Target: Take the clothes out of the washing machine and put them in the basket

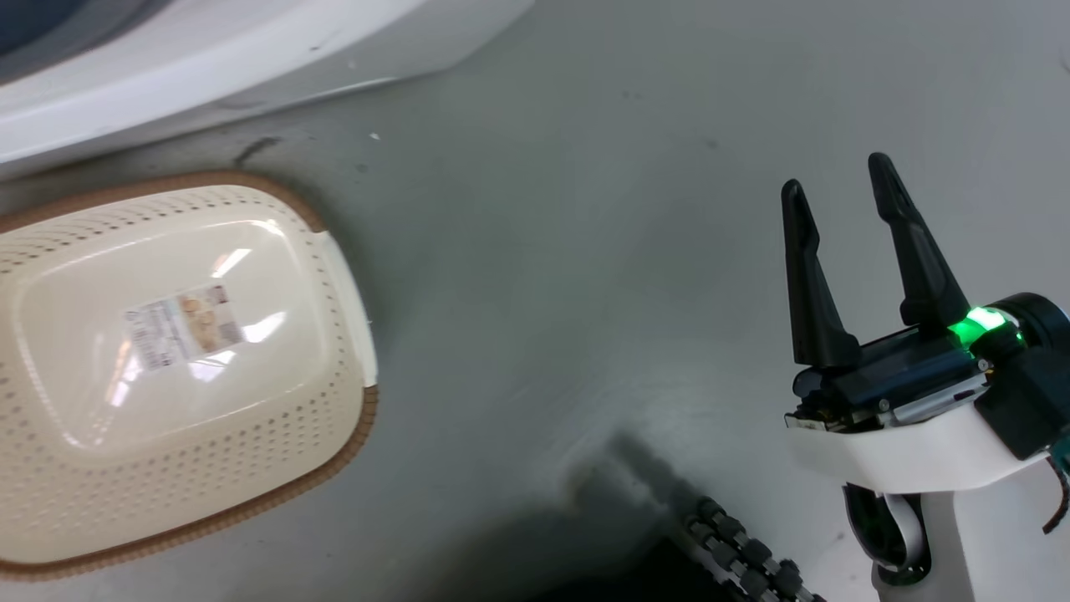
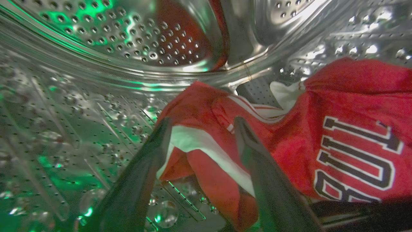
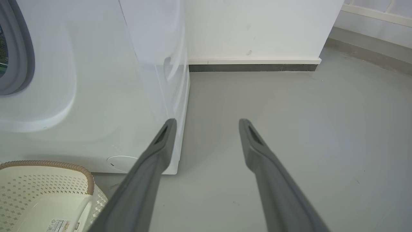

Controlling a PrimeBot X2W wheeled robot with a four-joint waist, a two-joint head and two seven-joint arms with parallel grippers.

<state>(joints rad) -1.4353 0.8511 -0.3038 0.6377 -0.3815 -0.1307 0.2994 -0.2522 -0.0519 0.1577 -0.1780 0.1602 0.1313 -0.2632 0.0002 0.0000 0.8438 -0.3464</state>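
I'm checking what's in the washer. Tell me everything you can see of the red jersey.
The bright red sports jersey, soft matte cloth with white trim stripes and black white-edged lettering, lies crumpled on the wall of the perforated steel drum. A folded edge with a white stripe sits between the open fingers of the left gripper; contact there is unclear.

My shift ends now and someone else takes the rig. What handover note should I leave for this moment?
Left end effector: open, inside the washing machine, fingers astride a fold of the clothes, not closed on it.
Right end effector: open, holding nothing, above the floor.
Basket: on the floor before the washing machine, no clothes in it.
Done: the reach into the washing machine.
Left: grasp the clothes, lift them out, drop them in the basket.
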